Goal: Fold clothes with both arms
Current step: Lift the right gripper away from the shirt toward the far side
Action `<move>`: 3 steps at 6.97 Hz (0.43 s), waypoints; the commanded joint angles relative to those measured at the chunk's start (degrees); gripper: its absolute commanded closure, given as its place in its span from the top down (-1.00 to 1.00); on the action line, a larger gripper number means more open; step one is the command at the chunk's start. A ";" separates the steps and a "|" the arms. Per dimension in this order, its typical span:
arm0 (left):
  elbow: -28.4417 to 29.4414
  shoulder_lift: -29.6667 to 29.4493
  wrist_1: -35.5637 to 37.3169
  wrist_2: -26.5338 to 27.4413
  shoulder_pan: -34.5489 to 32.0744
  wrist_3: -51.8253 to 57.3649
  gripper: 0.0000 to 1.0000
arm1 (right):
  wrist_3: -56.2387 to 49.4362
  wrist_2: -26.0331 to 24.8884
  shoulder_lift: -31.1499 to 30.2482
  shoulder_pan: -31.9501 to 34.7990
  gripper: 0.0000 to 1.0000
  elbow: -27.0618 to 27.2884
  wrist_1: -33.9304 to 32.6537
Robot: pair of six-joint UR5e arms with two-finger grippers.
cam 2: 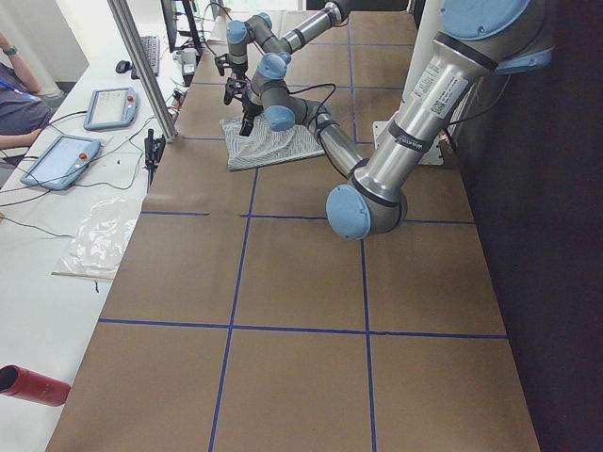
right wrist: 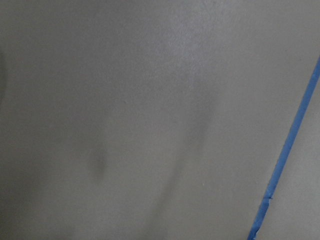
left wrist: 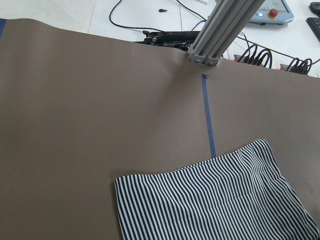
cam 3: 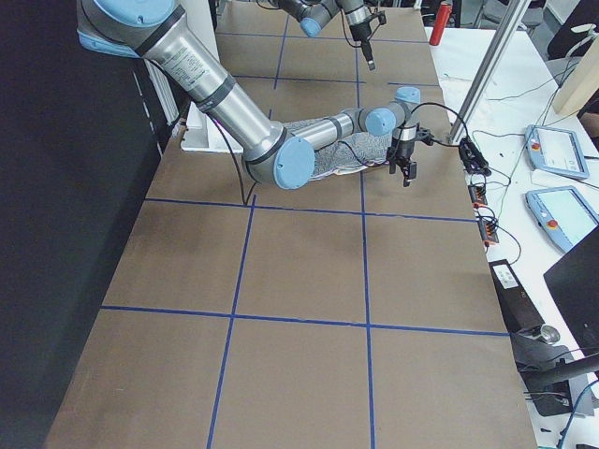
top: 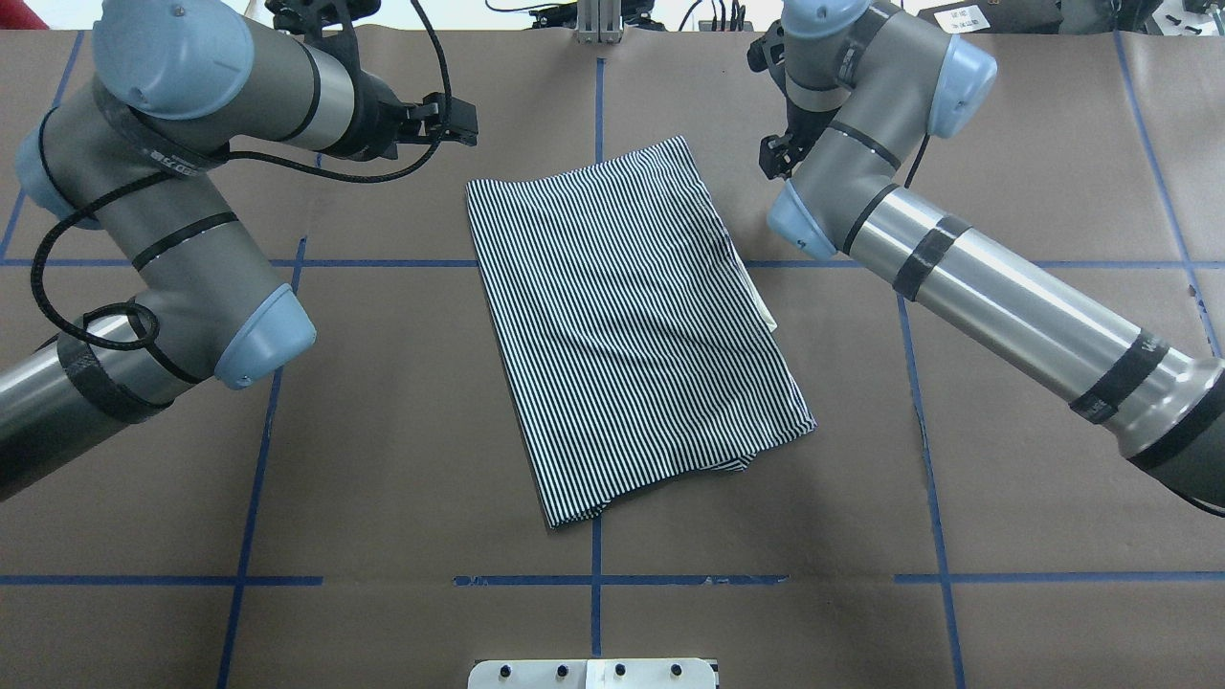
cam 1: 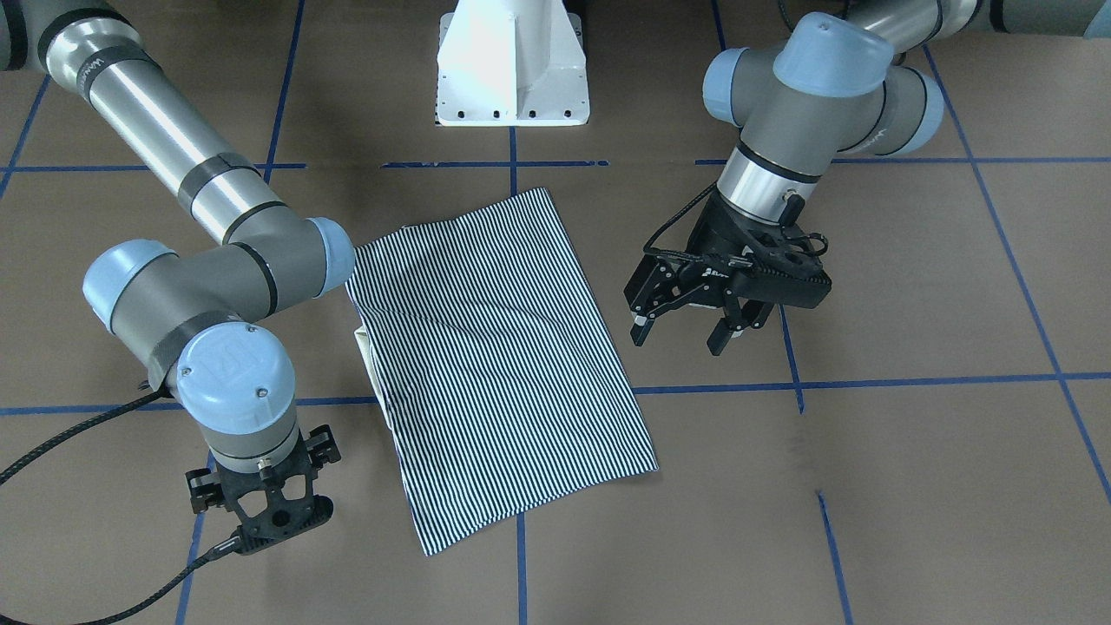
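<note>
The striped polo shirt (cam 1: 499, 356) lies folded into a rectangle flat on the brown table, between the two arms. It also shows in the overhead view (top: 632, 325) and the left wrist view (left wrist: 215, 205). A bit of cream collar (cam 1: 364, 344) peeks out at one long edge. My left gripper (cam 1: 680, 338) is open and empty, hovering above the table beside the shirt. It also shows in the overhead view (top: 462, 120). My right gripper (cam 1: 263, 514) points straight down beside the shirt's opposite side. Its fingers are partly hidden under the wrist, but it is open.
The white pedestal base (cam 1: 512, 65) stands at the robot's side of the table. Blue tape lines (top: 595, 536) cross the brown paper. An aluminium post (left wrist: 220, 27) and cables stand at the far edge. Tablets (cam 2: 61, 160) and a red cylinder (cam 2: 33, 386) lie on the side bench.
</note>
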 commanded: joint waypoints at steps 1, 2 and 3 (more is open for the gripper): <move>-0.62 0.11 0.29 -1.33 -0.34 -1.47 1.00 | 0.12 4.60 1.56 1.73 1.00 1.40 0.01; -0.62 0.20 0.55 -1.59 2.18 -8.18 1.00 | 0.21 7.93 0.43 2.26 1.00 4.99 -0.60; -0.53 0.20 0.90 -3.77 5.17 -13.91 1.00 | 1.86 10.49 -2.72 2.70 1.00 10.24 -2.26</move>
